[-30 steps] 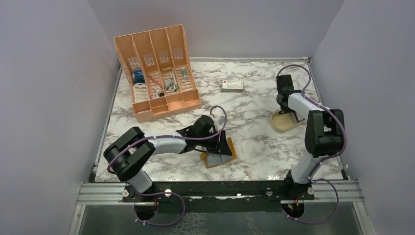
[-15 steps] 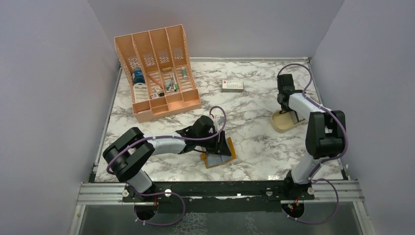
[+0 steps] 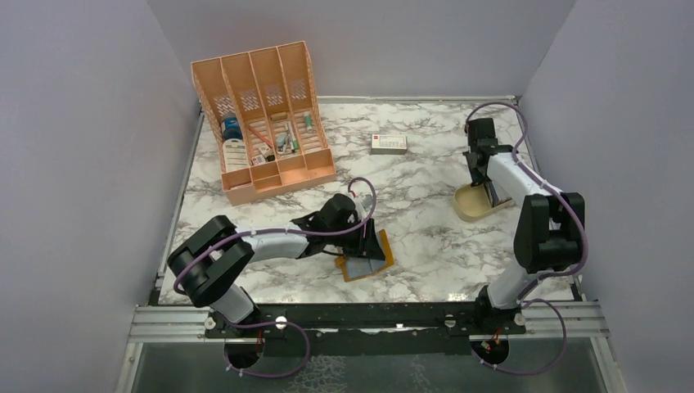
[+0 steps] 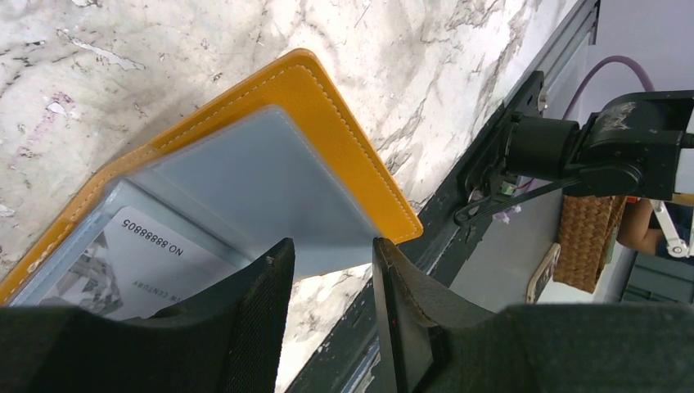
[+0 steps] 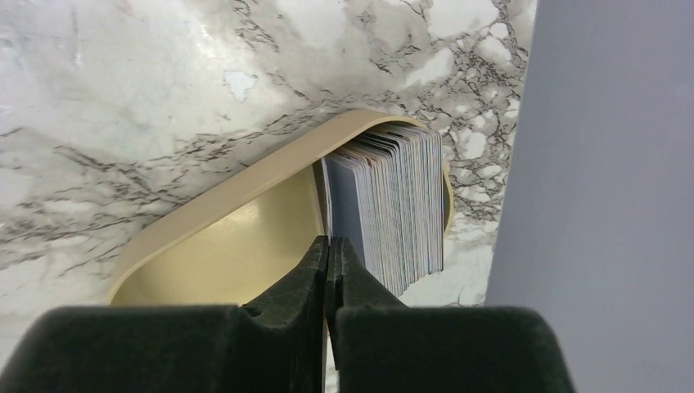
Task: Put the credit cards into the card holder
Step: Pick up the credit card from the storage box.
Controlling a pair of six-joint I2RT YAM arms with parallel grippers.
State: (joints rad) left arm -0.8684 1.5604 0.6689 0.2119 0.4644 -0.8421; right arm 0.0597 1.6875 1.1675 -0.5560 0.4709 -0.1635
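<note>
Two stations: your right claw [image 5: 330, 250], jaws together, sits at the near face of the credit cards [image 5: 393, 196], stacked on edge in the tan dish [image 5: 221, 209]; whether one is pinched, you cannot tell; your left claw [image 4: 331, 270], jaws apart, straddles an edge of the open card holder [image 4: 327, 115], well apart leftward across the tabletop [image 3: 425, 221].

Site: robot lab test cell | Evidence: cabled left arm [image 3: 270, 240] and right arm [image 3: 524, 182] bolted to a metal rail [image 3: 368, 324] at the marble-patterned table [image 3: 425, 168] edge | Enclosure: plain grey walls [image 3: 82, 164] on three sides | Props: orange desk organiser [image 3: 282, 173] with stationery
</note>
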